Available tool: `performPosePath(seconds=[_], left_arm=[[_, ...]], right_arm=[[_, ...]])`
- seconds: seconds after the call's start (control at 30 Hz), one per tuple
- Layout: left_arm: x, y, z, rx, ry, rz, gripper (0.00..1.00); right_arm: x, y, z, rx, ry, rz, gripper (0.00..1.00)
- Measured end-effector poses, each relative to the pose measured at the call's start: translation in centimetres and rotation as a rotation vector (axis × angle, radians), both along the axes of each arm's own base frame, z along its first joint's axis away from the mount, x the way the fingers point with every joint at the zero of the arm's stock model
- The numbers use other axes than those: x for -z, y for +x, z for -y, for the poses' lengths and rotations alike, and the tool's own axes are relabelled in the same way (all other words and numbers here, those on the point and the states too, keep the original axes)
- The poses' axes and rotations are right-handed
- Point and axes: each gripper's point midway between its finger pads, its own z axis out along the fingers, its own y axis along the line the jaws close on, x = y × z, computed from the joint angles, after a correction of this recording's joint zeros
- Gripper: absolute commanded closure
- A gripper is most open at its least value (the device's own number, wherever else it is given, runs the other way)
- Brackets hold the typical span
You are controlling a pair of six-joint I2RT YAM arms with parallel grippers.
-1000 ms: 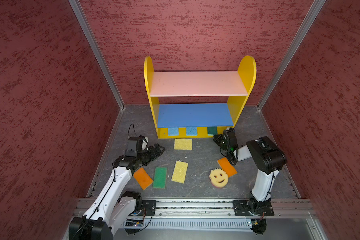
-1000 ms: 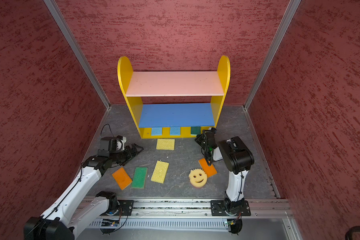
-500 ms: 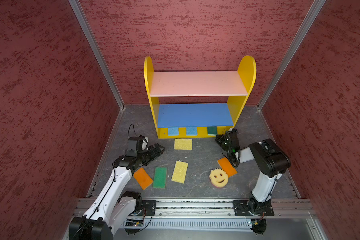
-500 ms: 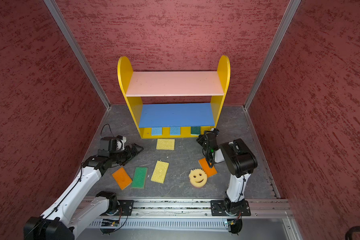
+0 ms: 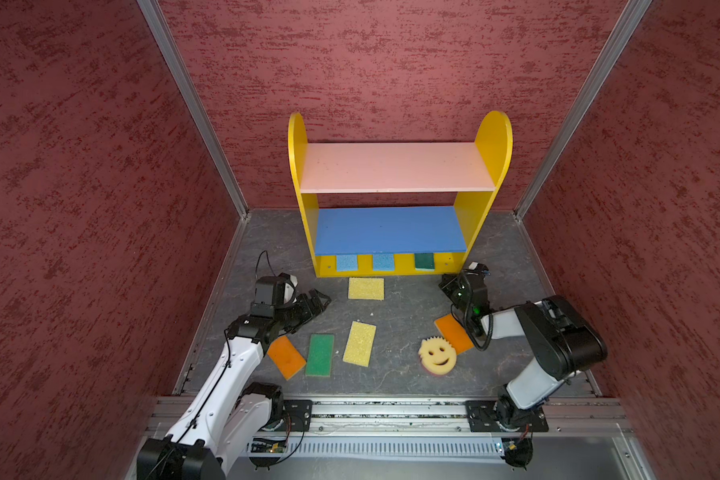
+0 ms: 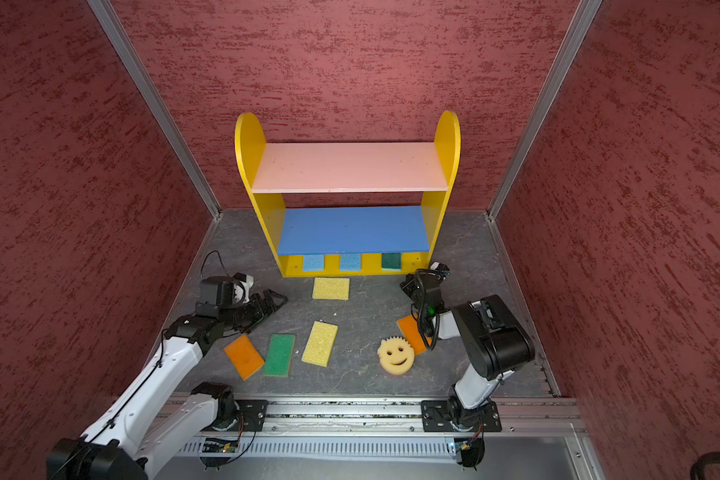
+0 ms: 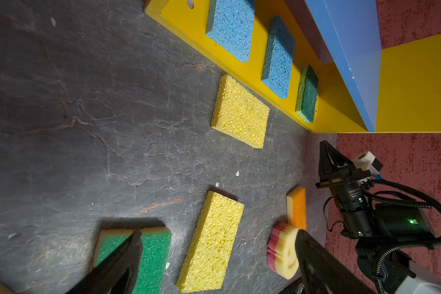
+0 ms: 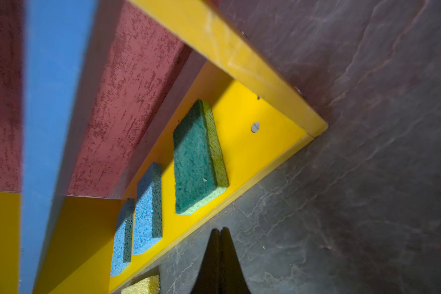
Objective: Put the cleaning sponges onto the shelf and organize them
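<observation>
left gripper (image 5: 319,300) hangs wide open, holding nothing. yellow sponge (image 7: 209,241) shows between its fingers, just ahead and below, long axis running roughly away from it (green sponge (image 7: 150,254) is beside one fingertip). bare floor (image 7: 87,127) all round. beyond that, second yellow sponge (image 7: 239,112) lies just short of the shelf (image 7: 186,23). right gripper (image 8: 219,230) is farther off, pinched shut and empty.

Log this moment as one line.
shelf base: two blue sponges, one green sponge | floor: six loose sponges | left gripper: open, empty | right gripper: shut, empty
</observation>
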Motion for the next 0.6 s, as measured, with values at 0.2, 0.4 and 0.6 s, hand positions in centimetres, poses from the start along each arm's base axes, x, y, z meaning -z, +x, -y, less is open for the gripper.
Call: performPosePath(seconds=[0.2,0.4,0.6], left_arm=[[-0.3,-0.1,0.0,0.002,-0.003,0.012,0.06],[-0.3,-0.1,0.0,0.002,-0.003,0.012,0.06],[0.3,-0.3,0.0,0.003,-0.002,-0.001,0.06]], right_arm=[[3.4,0.2,-0.9,-0.005,0.078,-0.042,1.0],[2.3,2.3,-2.0,-0.019,0.162,0.046,1.0],[1.8,3.4,-2.4,-0.012,0.204,0.084,1.0]])
